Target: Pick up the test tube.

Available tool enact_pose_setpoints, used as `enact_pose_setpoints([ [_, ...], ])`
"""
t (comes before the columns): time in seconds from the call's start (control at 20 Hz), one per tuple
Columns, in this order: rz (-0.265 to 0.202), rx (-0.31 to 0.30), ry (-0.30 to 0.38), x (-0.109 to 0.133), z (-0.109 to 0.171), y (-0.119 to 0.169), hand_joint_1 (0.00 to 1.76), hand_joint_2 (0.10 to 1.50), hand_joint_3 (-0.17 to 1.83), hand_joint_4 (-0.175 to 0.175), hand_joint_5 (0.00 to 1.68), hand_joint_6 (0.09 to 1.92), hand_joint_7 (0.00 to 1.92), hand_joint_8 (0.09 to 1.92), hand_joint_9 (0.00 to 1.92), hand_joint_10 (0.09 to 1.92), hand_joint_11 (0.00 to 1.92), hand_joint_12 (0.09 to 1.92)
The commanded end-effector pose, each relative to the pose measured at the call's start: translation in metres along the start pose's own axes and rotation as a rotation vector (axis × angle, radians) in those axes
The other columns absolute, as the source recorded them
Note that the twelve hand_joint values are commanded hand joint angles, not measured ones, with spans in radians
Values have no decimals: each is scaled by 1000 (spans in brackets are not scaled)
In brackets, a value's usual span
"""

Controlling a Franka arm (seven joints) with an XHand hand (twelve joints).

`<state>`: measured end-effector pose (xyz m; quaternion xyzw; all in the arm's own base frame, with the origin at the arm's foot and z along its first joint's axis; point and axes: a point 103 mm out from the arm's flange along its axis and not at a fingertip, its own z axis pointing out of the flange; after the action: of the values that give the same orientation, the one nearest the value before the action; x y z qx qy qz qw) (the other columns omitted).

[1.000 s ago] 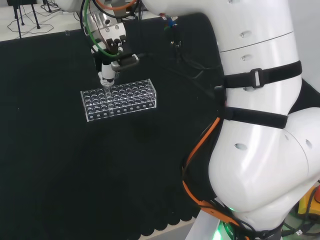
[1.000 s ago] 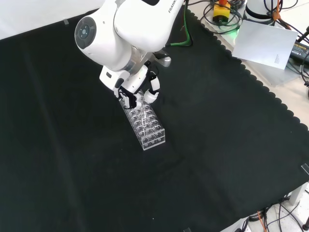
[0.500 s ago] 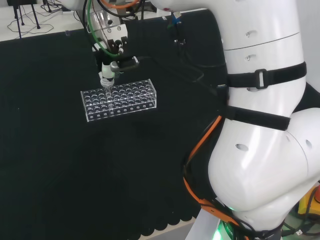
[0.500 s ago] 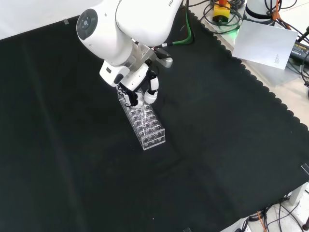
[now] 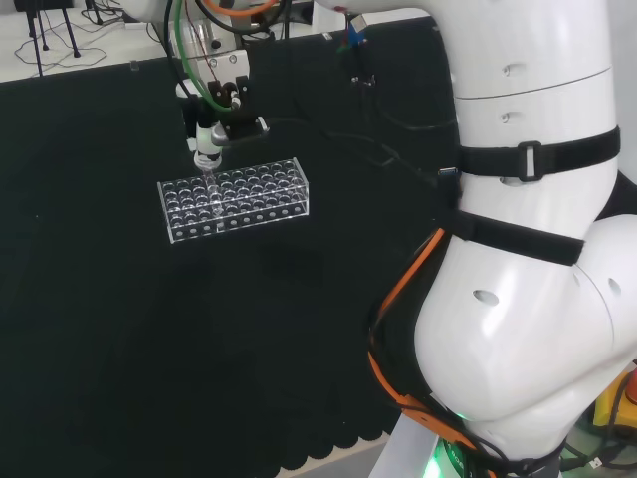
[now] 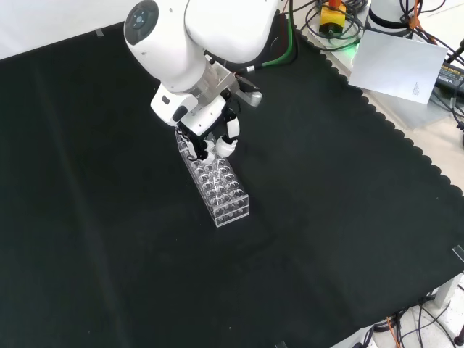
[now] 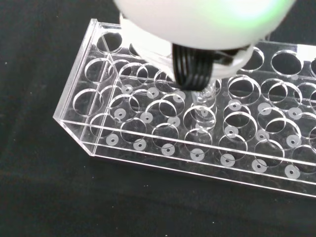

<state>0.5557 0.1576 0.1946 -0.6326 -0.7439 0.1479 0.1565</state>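
A clear rack (image 6: 215, 183) of round holes lies on the black cloth of the surface (image 6: 326, 217), well in from every edge and running lengthwise away from the near edge. The robot hand (image 6: 214, 138) hangs over the rack's far end, its fingers (image 6: 230, 135) curled downward and slightly apart just above the holes. A thin clear tube (image 6: 212, 156) seems to stand between them, though it is hard to make out. A big white arm link (image 6: 181, 43) rises behind the robot hand.
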Motion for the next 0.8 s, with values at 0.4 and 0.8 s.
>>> enact_pose_setpoints([
  [0.4, -35, -57, -18, 4, -14, -6, 1342, 597, 673, -175, 1429, 102, 1501, 502, 1631, 613, 1454, 985],
  [0.8, -32, -82, 0, -2, -17, -12, 1342, 597, 674, -175, 1446, 87, 1500, 507, 1649, 593, 1470, 979],
])
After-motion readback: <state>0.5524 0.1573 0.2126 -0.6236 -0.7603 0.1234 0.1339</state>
